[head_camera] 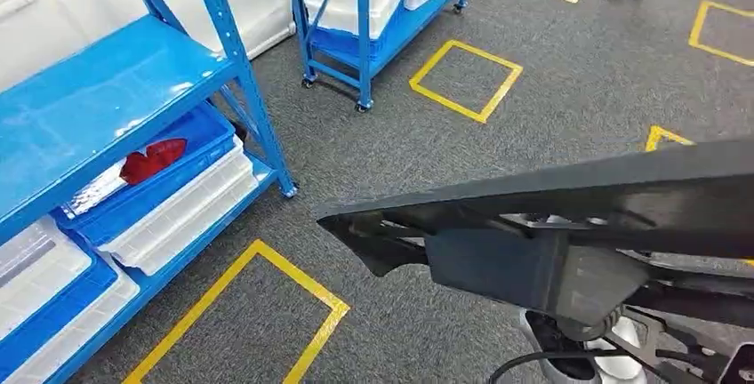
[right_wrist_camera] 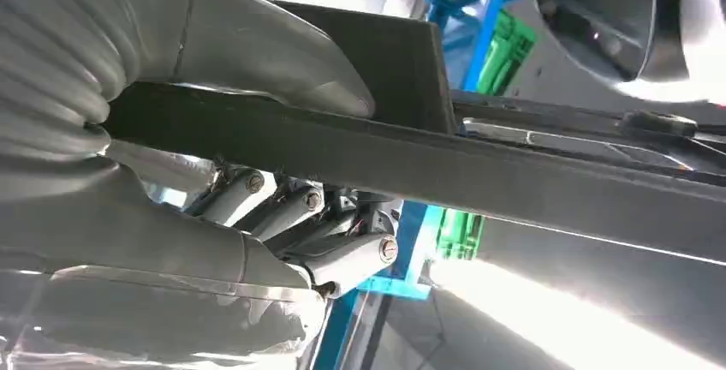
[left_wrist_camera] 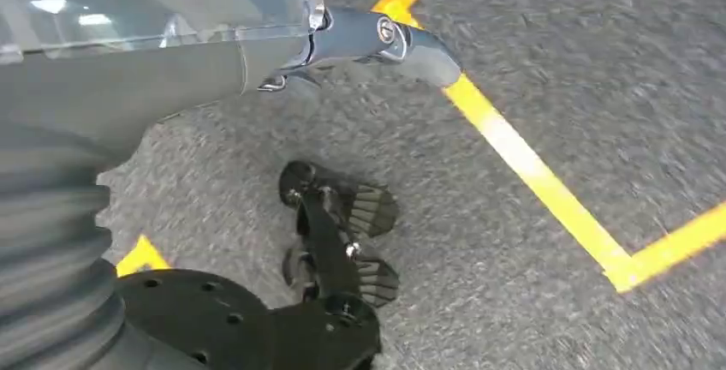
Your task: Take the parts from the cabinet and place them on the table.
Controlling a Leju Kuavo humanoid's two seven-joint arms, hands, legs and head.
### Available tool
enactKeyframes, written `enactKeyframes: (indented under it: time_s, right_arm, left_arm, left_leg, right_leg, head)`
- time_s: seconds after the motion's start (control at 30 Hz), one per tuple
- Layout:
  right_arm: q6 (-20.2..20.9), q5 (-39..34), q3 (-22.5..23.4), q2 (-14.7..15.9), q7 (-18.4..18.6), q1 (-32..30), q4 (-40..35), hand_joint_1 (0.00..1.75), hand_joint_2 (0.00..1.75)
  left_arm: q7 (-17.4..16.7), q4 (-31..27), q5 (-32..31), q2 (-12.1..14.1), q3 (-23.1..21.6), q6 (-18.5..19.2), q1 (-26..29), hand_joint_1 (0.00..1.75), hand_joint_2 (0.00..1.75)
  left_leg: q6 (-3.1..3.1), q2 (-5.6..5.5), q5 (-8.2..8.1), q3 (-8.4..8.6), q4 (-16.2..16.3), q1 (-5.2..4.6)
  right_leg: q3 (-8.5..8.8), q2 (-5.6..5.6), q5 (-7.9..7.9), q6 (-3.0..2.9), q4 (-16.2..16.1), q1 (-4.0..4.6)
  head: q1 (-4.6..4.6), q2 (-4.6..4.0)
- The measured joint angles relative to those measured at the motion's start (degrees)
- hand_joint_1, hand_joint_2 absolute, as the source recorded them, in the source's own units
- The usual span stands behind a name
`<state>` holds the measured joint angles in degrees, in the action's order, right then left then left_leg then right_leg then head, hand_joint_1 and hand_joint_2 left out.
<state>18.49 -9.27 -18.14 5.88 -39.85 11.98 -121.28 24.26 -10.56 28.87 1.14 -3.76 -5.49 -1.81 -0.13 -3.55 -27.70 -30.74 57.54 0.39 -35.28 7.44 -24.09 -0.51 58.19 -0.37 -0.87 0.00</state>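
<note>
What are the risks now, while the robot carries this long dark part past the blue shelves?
1. The long dark part juts far out sideways; if the robot turns, its pointed end might strike the blue rack.
2. The right hand seems to grip the part near one section only, thumb over the top edge, so the long piece may tilt or slip.
3. The left hand hangs free above the floor and gives no support.

I see a matt black plastic-looking part point(right_wrist_camera: 514, 173) clamped under my right hand's point(right_wrist_camera: 214, 173) smooth grey thumb, metal-looking fingers point(right_wrist_camera: 342, 254) shining beneath. My left hand point(left_wrist_camera: 377, 40) hangs over rough grey carpet point(left_wrist_camera: 556, 70) with glossy yellow tape point(left_wrist_camera: 531, 164). The blue shelving point(head_camera: 98, 100) looks glossy painted metal.
</note>
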Motion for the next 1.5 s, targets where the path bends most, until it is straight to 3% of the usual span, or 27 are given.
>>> enactKeyframes:
  time_s: [0.07,0.13,0.2,0.23,0.27,0.33,0.37,0.4,0.43,0.53,0.57,0.63,0.73,0.8,0.87,0.9,0.93,1.07,1.13,1.17,1.23,1.27,1.3,1.37,1.4,1.43,1.5]
  right_arm:
    - [-0.2,0.02,0.48,0.0,0.0,0.12,0.28,1.75,1.75]
    - [-0.28,-0.02,0.68,0.0,0.0,0.62,0.48,1.75,1.75]
    - [-0.26,-0.5,0.7,0.0,0.0,0.73,0.92,1.75,1.75]
    - [-0.26,-0.66,0.7,0.0,0.0,0.75,1.16,1.75,1.75]
    - [-0.26,-0.72,0.7,0.0,0.0,0.78,1.4,1.75,1.75]
    - [-0.33,-0.9,0.72,0.02,0.02,1.14,1.86,1.75,1.75]
    - [-0.48,-1.07,0.72,0.02,0.02,1.44,1.97,1.75,1.75]
    - [-0.7,-1.16,0.72,0.02,0.0,1.75,2.08,1.75,1.75]
    - [-0.96,-1.22,0.72,0.02,0.02,1.88,2.25,1.75,1.75]
    - [-1.42,-1.27,0.85,0.07,0.02,1.92,2.47,1.75,1.75]
    - [-1.42,-1.27,0.98,0.07,0.0,1.93,2.47,1.75,1.75]
    - [-1.44,-1.27,1.0,0.07,0.0,2.19,2.51,1.75,1.75]
    - [-2.71,-1.01,1.0,0.09,0.0,1.98,2.8,1.75,1.75]
    - [-3.61,-0.92,1.0,0.09,0.0,1.84,2.91,1.75,1.75]
    - [-4.26,-0.85,1.0,0.09,0.0,1.88,2.93,1.75,1.75]
    - [-4.67,-0.66,1.0,0.09,0.0,1.95,3.01,1.75,1.75]
    - [-5.37,-0.46,0.96,0.09,0.0,2.23,3.23,1.75,1.75]
    - [-8.2,0.09,0.09,0.11,0.04,2.65,3.8,1.75,1.75]
    - [-9.38,0.83,-0.18,0.18,0.04,2.98,3.98,1.75,1.75]
    - [-9.68,0.87,-0.46,0.17,0.02,3.2,4.11,1.75,1.75]
    - [-10.3,0.87,-1.07,0.17,0.02,3.09,4.46,1.75,1.75]
    - [-10.51,0.76,-1.4,0.2,0.02,3.1,4.72,1.75,1.75]
    - [-10.58,0.5,-1.64,0.22,0.02,3.12,5.05,1.75,1.75]
    - [-10.64,-0.11,-2.1,0.48,0.02,3.38,5.86,1.75,1.75]
    - [-10.64,-0.26,-2.34,0.59,0.02,3.57,6.14,1.75,1.75]
    - [-10.64,-0.33,-2.45,0.66,0.02,3.83,6.27,1.75,1.75]
    - [-10.64,-0.39,-2.8,0.7,0.0,4.0,6.6,1.75,1.75]
  left_arm:
    - [-0.2,0.0,0.04,-0.4,0.09,-0.15,-0.12,0.0,1.75]
    - [-0.33,0.0,0.09,-0.33,0.2,-0.17,-0.11,0.0,1.75]
    - [-0.55,0.0,0.09,-0.31,0.46,-0.33,0.18,0.0,1.75]
    - [-0.63,0.0,0.09,-0.31,0.52,-0.48,0.28,0.0,1.75]
    - [-0.72,0.0,0.11,-0.31,0.59,-0.68,0.28,0.0,1.75]
    - [-0.72,0.0,0.46,-0.31,0.92,-0.85,0.17,0.0,1.75]
    - [-0.72,0.0,0.59,-0.31,1.03,-0.85,0.1,0.0,1.75]
    - [-0.72,0.0,0.61,-0.17,1.07,-0.85,0.12,0.0,1.75]
    - [-0.72,0.0,0.63,-0.11,1.09,-0.83,0.11,0.0,1.75]
    - [-0.76,0.0,0.61,0.22,1.14,-0.68,0.06,0.0,1.75]
    - [-0.76,0.0,0.59,0.31,1.16,-0.65,-0.03,0.0,1.75]
    - [-0.76,0.0,0.59,0.35,1.16,-0.61,0.03,0.0,1.75]
    - [-0.81,0.0,0.37,0.48,1.16,0.05,0.36,0.0,1.75]
    - [-0.85,0.0,0.09,0.61,1.16,0.72,0.61,0.0,1.75]
    - [-0.85,0.0,-0.09,0.77,1.16,0.92,0.66,0.0,1.75]
    - [-0.85,0.02,-0.09,0.83,1.16,1.03,0.71,0.0,1.75]
    - [-0.87,0.11,-0.11,1.05,1.14,1.09,0.85,0.0,1.75]
    - [-1.4,0.11,-1.07,0.98,0.94,1.2,0.41,0.0,1.75]
    - [-1.86,0.11,-1.82,0.61,0.7,1.18,0.35,0.0,1.75]
    - [-2.1,0.11,-1.99,0.59,0.5,1.12,0.37,0.0,1.75]
    - [-2.54,0.11,-2.36,0.57,0.22,0.72,0.5,0.0,1.75]
    - [-2.8,0.11,-2.45,0.55,0.02,0.48,0.49,0.0,1.75]
    - [-3.02,0.11,-2.45,0.46,-0.18,0.35,0.4,0.0,1.75]
    - [-3.17,0.11,-2.45,0.22,-0.39,0.24,0.16,0.0,1.75]
    - [-3.19,0.11,-2.45,0.11,-0.48,0.24,0.02,0.0,1.75]
    - [-3.19,0.11,-2.45,0.07,-0.5,0.24,-0.03,0.0,1.75]
    - [-3.21,0.11,-2.45,-0.02,-0.5,0.24,-0.11,0.0,1.75]
  left_leg:
    - [0.84,1.7,0.81,0.54,-1.17,0.75]
    - [1.37,3.01,1.08,0.68,-1.55,0.45]
    - [1.45,4.64,0.99,0.58,-1.48,0.2]
    - [1.41,5.42,0.95,0.55,-1.45,0.17]
    - [1.35,6.13,0.88,0.59,-1.44,0.17]
    - [1.06,7.39,0.64,0.77,-1.37,0.19]
    - [0.79,8.0,0.38,1.04,-1.27,0.19]
    - [0.45,8.42,0.15,1.17,-1.19,0.0]
    - [0.03,8.8,-0.17,1.16,-0.87,-0.36]
    - [-0.77,10.42,-0.3,1.64,-1.28,-0.27]
    - [-1.19,10.12,-0.68,1.66,-1.08,-0.07]
    - [-1.44,5.24,-3.99,-0.24,3.44,0.28]
    - [-1.6,4.03,-9.43,-7.0,17.16,0.29]
    - [-1.27,3.92,-6.74,-7.18,16.08,0.29]
    - [-0.73,2.71,-0.79,-3.12,6.34,0.3]
    - [-0.45,0.62,1.25,-1.31,1.93,0.3]
    - [-0.21,-2.22,0.61,-0.9,0.27,0.51]
    - [0.59,0.23,0.99,-0.37,-0.61,0.11]
    - [1.41,1.95,1.58,0.05,-1.59,0.33]
    - [1.49,2.69,1.58,0.0,-1.59,0.18]
    - [1.66,4.34,1.46,-0.05,-1.55,-0.04]
    - [1.65,5.13,1.43,-0.08,-1.51,-0.08]
    - [1.6,5.83,1.37,-0.06,-1.5,-0.09]
    - [1.35,7.1,1.14,0.06,-1.38,-0.08]
    - [1.15,7.63,0.96,0.22,-1.26,-0.1]
    - [0.83,8.11,0.74,0.28,-1.16,-0.39]
    - [0.21,8.92,0.46,0.35,-1.0,-0.53]
  right_leg:
    - [-0.17,0.6,0.0,0.6,0.17,0.1]
    - [-2.49,-4.94,-3.39,1.02,4.95,0.4]
    - [-7.33,-6.78,-7.82,1.55,15.14,-0.06]
    - [-8.69,-6.93,-8.41,1.74,17.92,-0.25]
    - [-8.68,-7.07,-7.67,1.89,17.85,-0.43]
    - [-4.66,-7.82,-3.5,1.95,10.4,-0.6]
    - [-0.95,-9.4,-0.92,1.81,3.71,-0.55]
    - [0.9,-12.22,-1.29,1.51,0.03,-0.18]
    - [0.88,-11.46,-1.01,0.71,-0.2,0.22]
    - [0.48,-9.6,-1.12,-0.22,-0.03,0.66]
    - [0.67,-8.95,-0.79,-0.76,-0.47,0.07]
    - [0.65,-8.01,-0.68,-1.38,-0.57,0.01]
    - [0.63,-5.94,-0.66,-1.64,-0.53,0.32]
    - [0.74,-4.18,-0.66,-1.64,-0.47,0.46]
    - [0.96,-2.63,-0.7,-1.57,-0.29,0.48]
    - [0.93,-2.1,-0.75,-1.48,-0.24,0.39]
    - [0.55,-1.49,-0.72,-1.07,0.14,0.68]
    - [-0.14,1.41,0.12,0.71,-0.41,-0.13]
    - [-1.47,-4.28,-2.33,0.82,2.69,0.41]
    - [-3.19,-5.9,-4.45,1.03,6.36,0.35]
    - [-7.7,-6.8,-8.41,1.47,15.91,-0.14]
    - [-8.84,-6.85,-8.8,1.66,18.24,-0.36]
    - [-8.54,-6.98,-7.88,1.82,17.64,-0.52]
    - [-3.99,-7.82,-3.44,1.86,9.24,-0.62]
    - [-0.45,-9.42,-1.15,1.63,2.91,-0.52]
    - [1.29,-11.9,-1.72,1.28,-0.53,0.05]
    - [0.98,-10.51,-1.36,0.49,-0.44,0.4]
  head:
    - [-0.04,0.0]
    - [-0.61,0.0]
    - [-0.63,0.0]
    - [-0.61,0.0]
    - [-0.66,0.0]
    - [-0.66,0.0]
    - [-0.66,0.0]
    - [-0.63,0.0]
    - [-0.55,0.0]
    - [-0.52,0.0]
    - [-0.59,0.0]
    - [-0.37,0.0]
    - [-0.22,0.0]
    - [-0.22,0.0]
    - [-0.18,0.0]
    - [-0.15,0.0]
    - [-0.33,0.0]
    - [-0.22,0.0]
    - [-0.53,0.0]
    - [-0.53,0.0]
    - [-0.52,0.0]
    - [-0.55,0.0]
    - [-0.52,0.0]
    - [-0.55,0.0]
    - [-0.55,0.0]
    - [-0.57,0.0]
    - [-0.46,0.0]
